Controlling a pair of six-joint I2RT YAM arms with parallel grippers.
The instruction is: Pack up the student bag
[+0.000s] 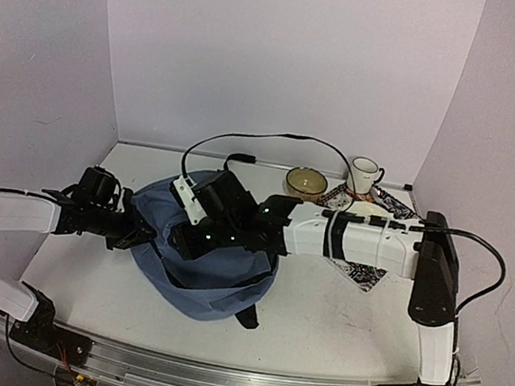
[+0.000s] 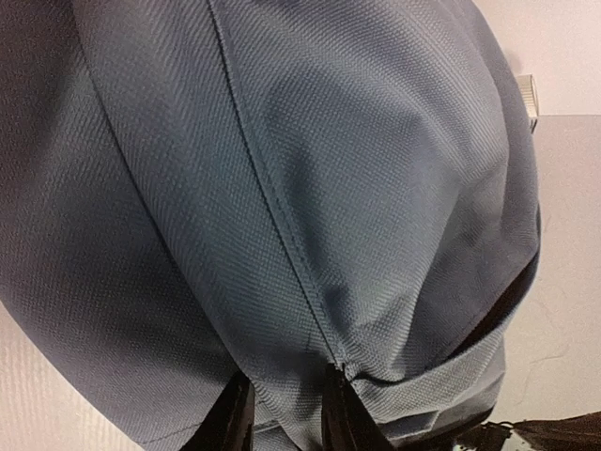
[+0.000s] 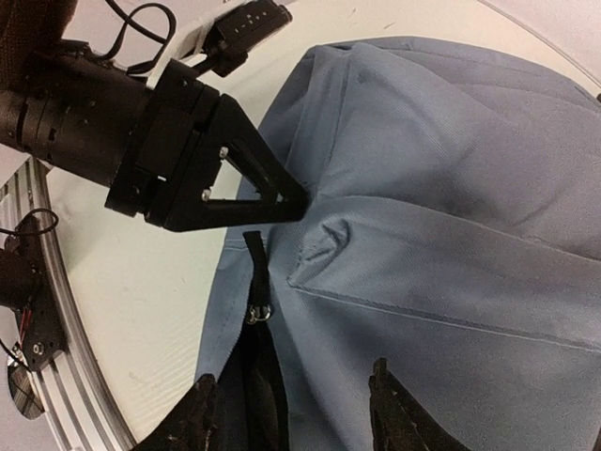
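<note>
Left gripper is shown by the right wrist view pinched shut on a puckered fold of the student bag, which lies on the table; overhead, only contact at the bag's left edge is discernible. Right gripper is held part-open over the zip pull.

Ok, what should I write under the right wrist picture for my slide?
The left gripper pinches a fold of the blue student bag beside its zip pull.
</note>
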